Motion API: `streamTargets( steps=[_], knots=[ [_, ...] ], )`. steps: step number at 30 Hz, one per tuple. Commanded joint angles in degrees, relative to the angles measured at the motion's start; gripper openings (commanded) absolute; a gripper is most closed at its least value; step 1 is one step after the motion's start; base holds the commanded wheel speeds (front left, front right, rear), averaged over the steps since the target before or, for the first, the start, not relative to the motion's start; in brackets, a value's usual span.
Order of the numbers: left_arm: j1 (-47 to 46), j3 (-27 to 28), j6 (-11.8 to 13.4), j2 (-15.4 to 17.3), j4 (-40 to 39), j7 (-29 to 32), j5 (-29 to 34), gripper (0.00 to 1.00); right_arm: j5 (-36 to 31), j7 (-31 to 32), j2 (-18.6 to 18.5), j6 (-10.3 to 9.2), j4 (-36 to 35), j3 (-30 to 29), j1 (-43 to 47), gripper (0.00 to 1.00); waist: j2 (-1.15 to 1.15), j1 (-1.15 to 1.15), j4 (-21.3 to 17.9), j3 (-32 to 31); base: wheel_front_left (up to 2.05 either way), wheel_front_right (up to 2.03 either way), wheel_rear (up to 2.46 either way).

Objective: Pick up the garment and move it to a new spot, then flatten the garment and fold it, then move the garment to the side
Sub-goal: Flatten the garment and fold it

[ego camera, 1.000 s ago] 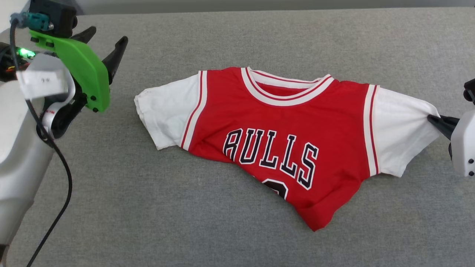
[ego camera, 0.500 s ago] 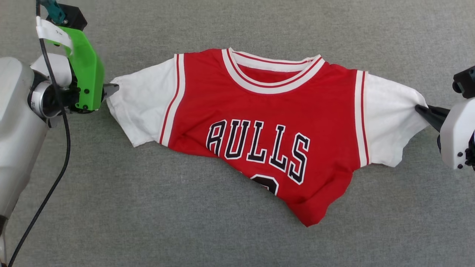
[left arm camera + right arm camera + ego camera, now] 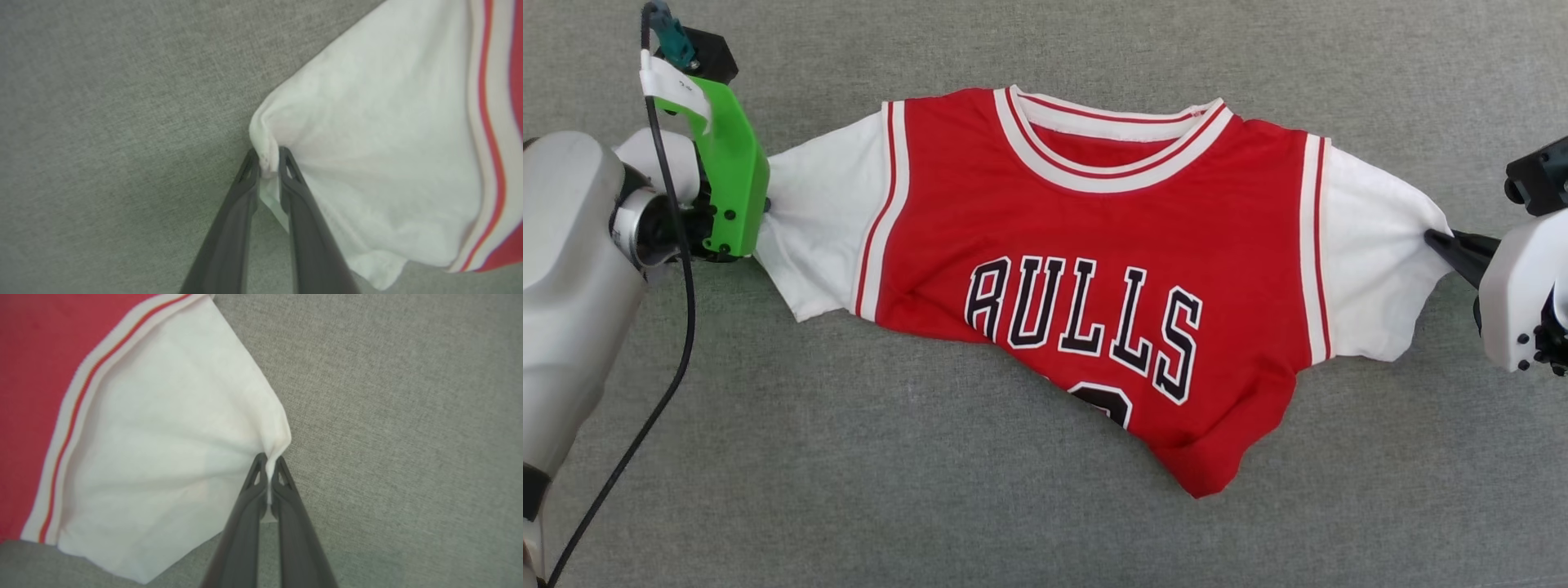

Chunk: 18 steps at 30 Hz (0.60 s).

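The garment (image 3: pixel 1094 245), a red jersey T-shirt with white sleeves and black letters, lies chest-up on the grey cloth surface, its lower hem bunched to a point at the bottom right. My left gripper (image 3: pixel 765 204) is at the outer edge of the left sleeve, its tips mostly hidden behind the green wrist bracket (image 3: pixel 731 171). In the left wrist view my left gripper (image 3: pixel 269 157) pinches a fold of the white sleeve (image 3: pixel 388 163). My right gripper (image 3: pixel 1433 237) is shut on the tip of the right sleeve. The right wrist view shows my right gripper (image 3: pixel 269 460) clamping the white cloth (image 3: pixel 163 457).
Grey woven fabric (image 3: pixel 849 490) covers the whole work surface around the shirt. A black cable (image 3: pixel 678 327) hangs from the left wrist down along the left forearm (image 3: pixel 564 286).
My left gripper came down from a raised, open pose to the left sleeve's edge and closed on it. The head camera shifted. The right gripper kept its hold.
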Motion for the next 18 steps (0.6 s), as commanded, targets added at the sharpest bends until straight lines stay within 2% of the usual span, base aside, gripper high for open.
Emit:
streamTargets(
  steps=[1,6,11,18],
  knots=[
    [3.56,-1.82,-0.14,-0.87,0.96,-1.14,-0.70,0.00,-0.35,-0.62,-0.03,-0.05,0.42,0.10,-1.11,0.00,0.00,0.00,0.67,-1.17,0.00,0.00,0.00],
    [2.75,-3.61,-0.14,1.08,-3.87,-11.19,-0.12,0.00,-0.80,-3.17,0.24,-0.05,1.54,-0.24,-1.20,0.00,0.00,0.00,1.82,-5.26,0.00,0.00,0.00],
    [3.06,-4.18,-0.15,4.99,-8.77,-22.67,1.02,0.00,-0.86,-6.35,0.25,-0.05,2.43,-1.61,-0.38,0.00,0.00,0.00,2.97,-10.19,0.00,0.00,0.00],
    [4.77,-2.60,0.73,8.16,-14.98,-31.91,2.63,0.00,-0.76,-10.57,0.03,-0.05,1.34,-4.88,0.96,0.00,0.00,0.00,4.38,-15.99,0.00,0.00,0.00]
  ],
)
